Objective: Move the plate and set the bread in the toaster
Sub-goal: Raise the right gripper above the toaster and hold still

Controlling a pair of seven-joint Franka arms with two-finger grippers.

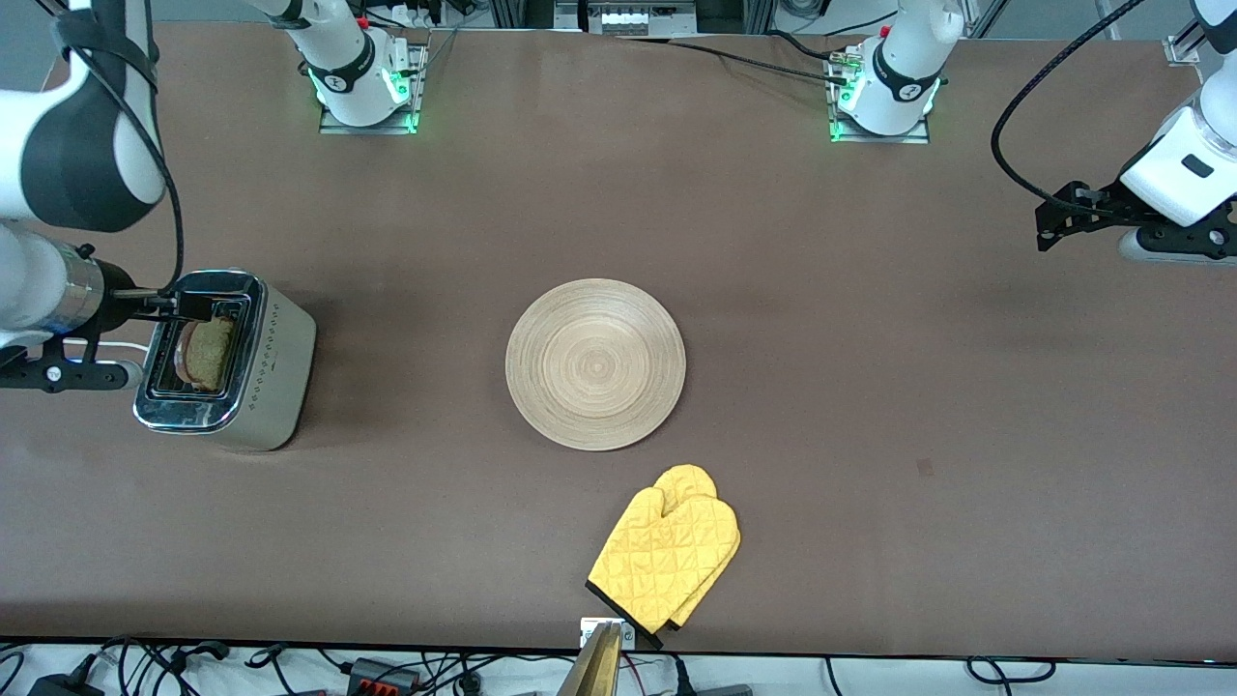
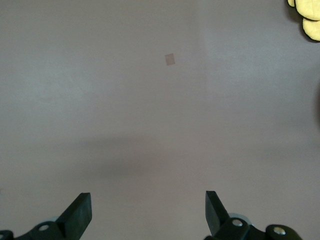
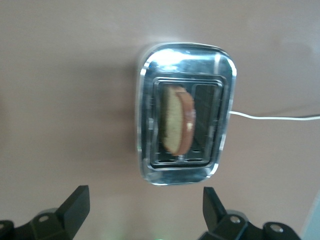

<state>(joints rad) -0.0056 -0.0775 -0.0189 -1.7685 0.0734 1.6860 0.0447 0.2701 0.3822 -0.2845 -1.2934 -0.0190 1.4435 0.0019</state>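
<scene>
The toaster stands at the right arm's end of the table. The bread sits tilted in one of its slots, its upper part showing above the chrome top. In the right wrist view the toaster and bread lie below my right gripper, which is open and empty. In the front view that gripper hangs over the toaster's top. The wooden plate lies empty at the table's middle. My left gripper waits open and empty over bare table at the left arm's end, and also shows in its own wrist view.
A yellow oven mitt lies nearer to the front camera than the plate, by the table's edge; its tip shows in the left wrist view. The toaster's white cord trails off over the table. A small patch marks the tabletop.
</scene>
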